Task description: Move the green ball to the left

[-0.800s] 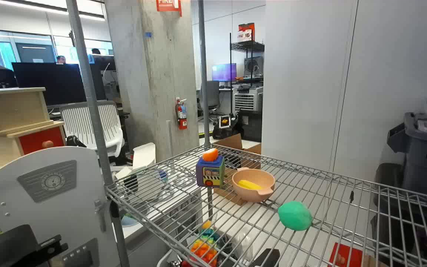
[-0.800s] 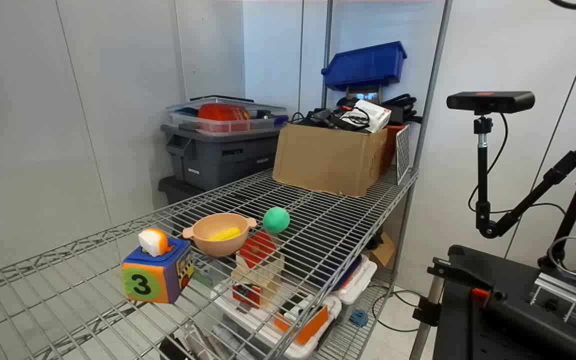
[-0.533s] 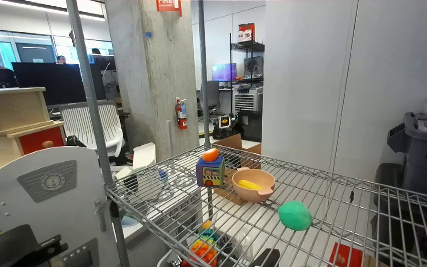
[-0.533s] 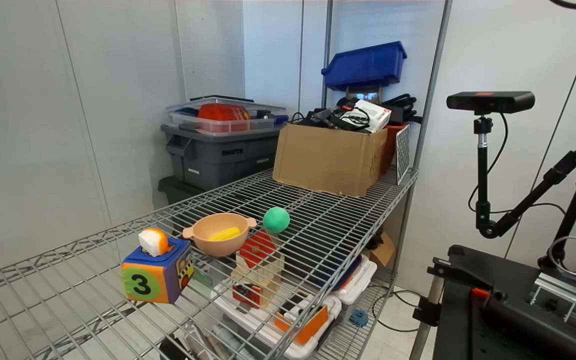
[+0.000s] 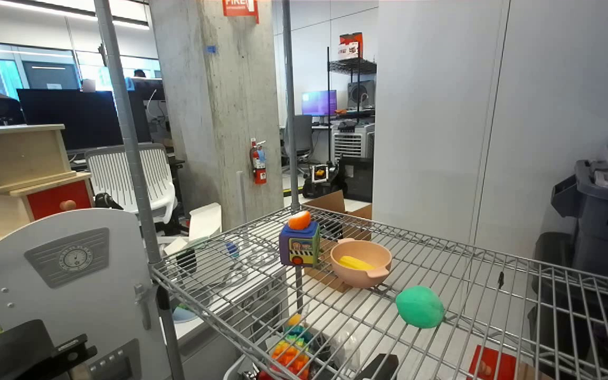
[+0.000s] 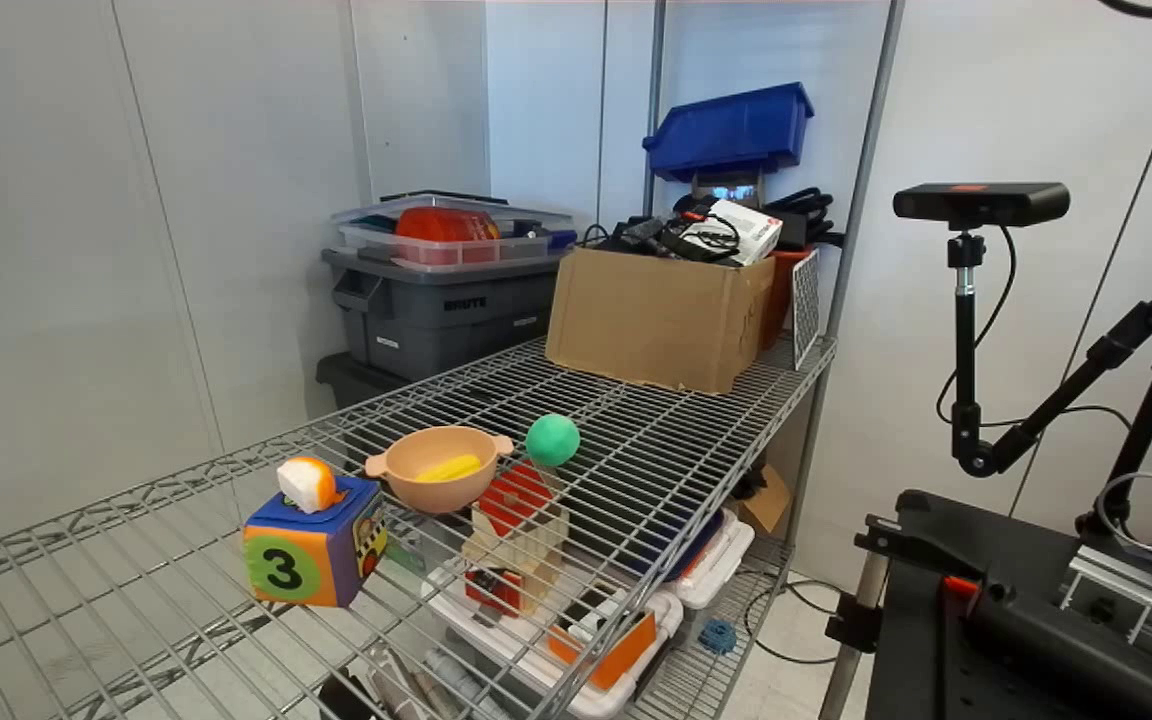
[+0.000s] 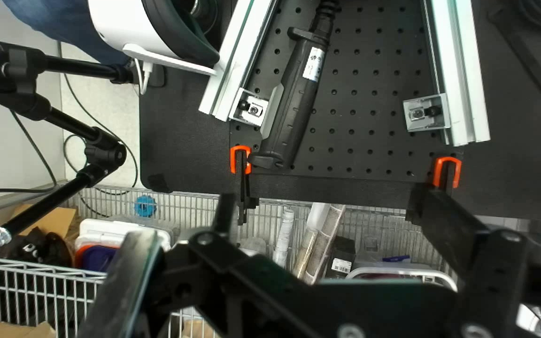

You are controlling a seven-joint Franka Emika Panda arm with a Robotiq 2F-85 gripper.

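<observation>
Well, left to right in an exterior view, a toy block (image 5: 300,248) sits toward the far corner of the wire shelf (image 5: 205,310), then an orange bowl (image 5: 354,277), then the green ball (image 5: 420,307) between the long edges, while the gripper (image 7: 321,205) is spread wide.

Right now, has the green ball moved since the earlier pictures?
No: in both exterior views the green ball rests at the same spot on the wire shelf, shifted neither way.

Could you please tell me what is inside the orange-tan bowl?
Inside the orange-tan bowl lies an elongated yellow object, visible in both exterior views. Its underside and anything beneath it are covered, so I cannot tell what is there.
</observation>
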